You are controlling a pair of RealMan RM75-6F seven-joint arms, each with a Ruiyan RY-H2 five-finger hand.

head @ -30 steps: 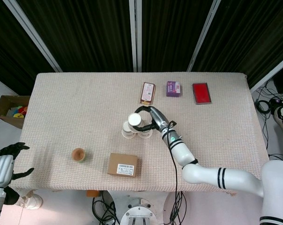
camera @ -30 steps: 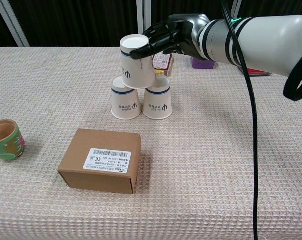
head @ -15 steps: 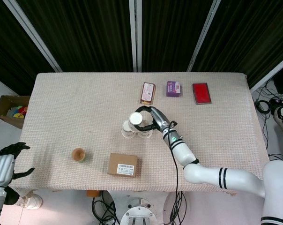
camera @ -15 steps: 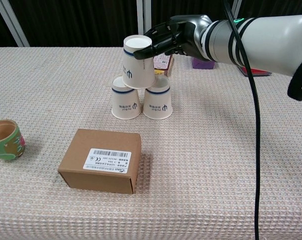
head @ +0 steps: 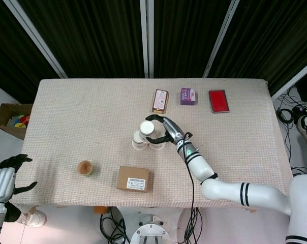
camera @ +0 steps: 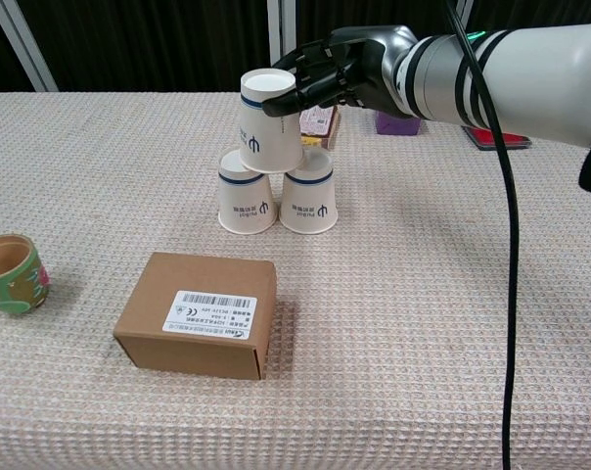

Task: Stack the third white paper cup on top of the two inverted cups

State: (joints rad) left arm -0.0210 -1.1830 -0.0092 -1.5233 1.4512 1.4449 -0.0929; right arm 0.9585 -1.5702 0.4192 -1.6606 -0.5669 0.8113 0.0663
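Two inverted white paper cups [camera: 246, 194] [camera: 309, 193] stand side by side at the table's middle, and in the head view they show as a pair [head: 138, 143]. A third inverted white cup [camera: 269, 122] [head: 146, 127] sits across their tops, roughly upright. My right hand [camera: 335, 73] [head: 163, 131] reaches in from the right and grips this top cup near its upper rim, fingers curled around its far side. My left hand [head: 3, 178] hangs off the table at the lower left, fingers apart, holding nothing.
A brown cardboard box [camera: 198, 313] [head: 133, 179] lies in front of the cups. A small green-and-orange pot [camera: 10, 272] [head: 85, 168] stands to the left. Along the far edge lie a reddish packet [head: 160, 100], a purple box [head: 188, 95] and a red card [head: 219, 100].
The top cup has shifted slightly right and straightened over the two lower cups. My right hand stays around it. The left hand has not moved.
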